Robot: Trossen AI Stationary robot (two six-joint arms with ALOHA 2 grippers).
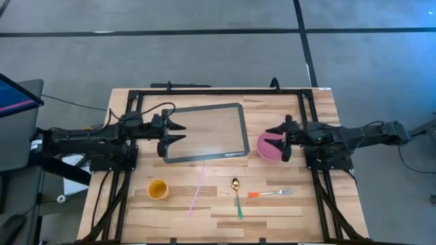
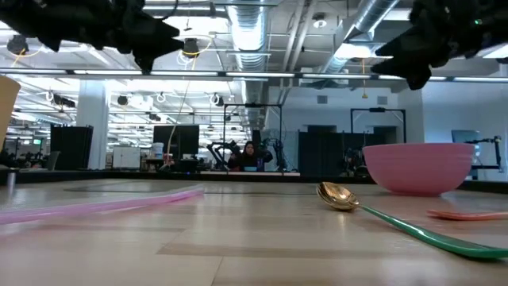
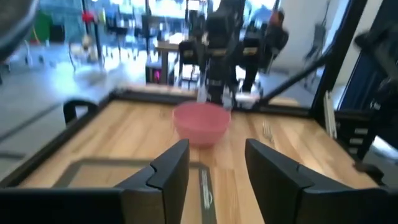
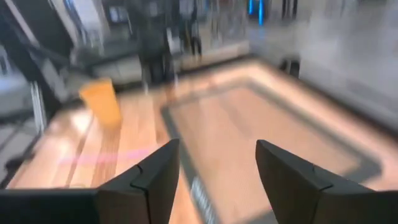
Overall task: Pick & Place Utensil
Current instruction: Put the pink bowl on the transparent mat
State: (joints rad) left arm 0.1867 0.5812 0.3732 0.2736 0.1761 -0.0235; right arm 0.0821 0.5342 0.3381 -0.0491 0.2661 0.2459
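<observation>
A spoon with a gold bowl and green handle (image 1: 237,197) lies flat on the table near the near edge; the low view shows its bowl (image 2: 338,196). A fork with an orange handle (image 1: 270,193) lies to its right. A pink bowl (image 1: 270,147) stands under my right gripper (image 1: 278,140), which is open and raised above it. My left gripper (image 1: 178,131) is open, raised over the left part of a grey-rimmed mat (image 1: 206,131). The left wrist view shows the bowl (image 3: 200,122) ahead of my left gripper (image 3: 216,180).
A yellow cup (image 1: 158,189) stands near the table's near-left part, and a pink straw (image 1: 197,190) lies between it and the spoon. A black frame (image 1: 218,90) runs around the table's far and side edges. A person sits in the room behind (image 2: 251,156).
</observation>
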